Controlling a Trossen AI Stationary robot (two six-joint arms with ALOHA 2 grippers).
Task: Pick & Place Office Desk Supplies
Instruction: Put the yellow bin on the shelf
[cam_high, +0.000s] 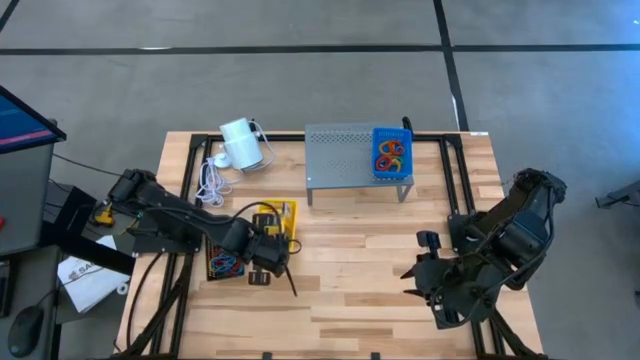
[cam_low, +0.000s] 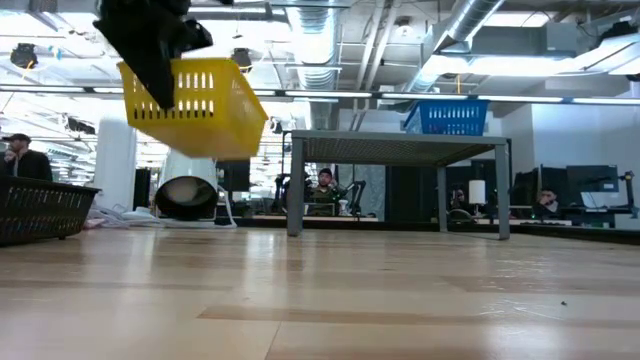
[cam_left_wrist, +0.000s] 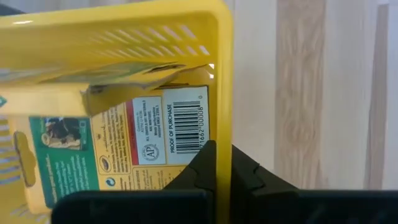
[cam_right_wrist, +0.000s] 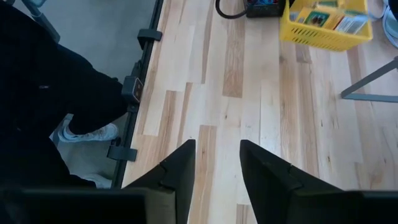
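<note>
Two of the three baskets look unsettled, so I judge the job roughly a third done, though where each is meant to end up is only a guess.

Nearest, on the right, the right gripper hangs high over bare table with its fingers spread and nothing between them; it waits.

Farther in on the left, a black basket sits on the boards with a tangle of rubber bands inside, close to the table's left edge. Just beside it the left gripper is pinched tight on the side wall of the yellow basket, one finger inside and one outside. That basket is clear of the table and tilted (the low view shows daylight under it), with a crayon box lying inside against the gripped wall; how many boxes it carries I cannot tell.

Farthest, the grey shelf carries a blue basket on its right end, filled with coloured bands — that one reads as placed. The shelf's left part is bare, and it is the obvious landing spot.

Room is generous: open wood lies between the lifted basket and the shelf, and across the whole middle. Things to mind: the shelf's near lip and legs, the white cylinder and its coiled cord at far left, and the tilt — a loose box could slide.
</note>
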